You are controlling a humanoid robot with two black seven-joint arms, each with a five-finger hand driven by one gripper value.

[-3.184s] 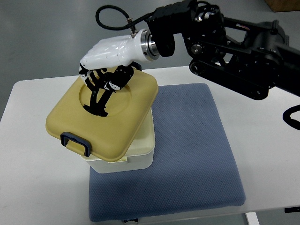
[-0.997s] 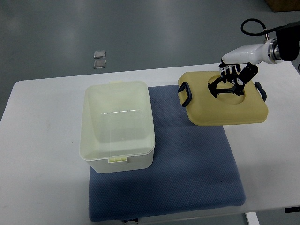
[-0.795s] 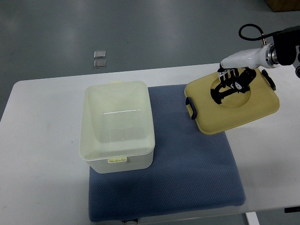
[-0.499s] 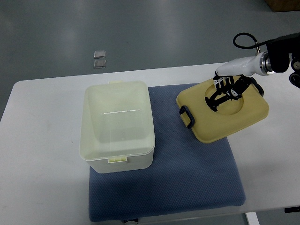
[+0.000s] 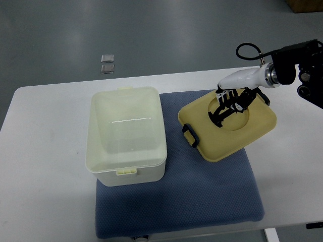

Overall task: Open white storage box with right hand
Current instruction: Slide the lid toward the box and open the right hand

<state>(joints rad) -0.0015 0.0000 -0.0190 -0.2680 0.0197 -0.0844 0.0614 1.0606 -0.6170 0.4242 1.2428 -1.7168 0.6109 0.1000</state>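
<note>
Top view gives you the white storage box (image 5: 128,134) standing open on the left part of the blue mat (image 5: 202,196), which lies on the white worktop (image 5: 45,181). You can see straight down into the box; its inside looks bare, and a small latch tab shows on its near wall. Its far end reaches past the mat's far edge.

To the right of the box, well apart from it, you have the yellow lid (image 5: 227,126). It lies tilted in the picture, with one dark blue handle (image 5: 190,136) at its left corner pointing toward the box. Most of the lid is over the mat; its right corner reaches past the mat's edge over the worktop. Whether it rests flat or is held just clear you cannot tell from this angle.

Your right hand (image 5: 229,101) comes in from the picture's right edge, white shell on the back, black fingers (image 5: 222,108) curled down into the round recess in the lid's top and closed on it there. A black cable loops above the wrist.

On the grey floor (image 5: 166,35) beyond the worktop you can make out two small square plates (image 5: 107,63), one just beside the other.
</note>
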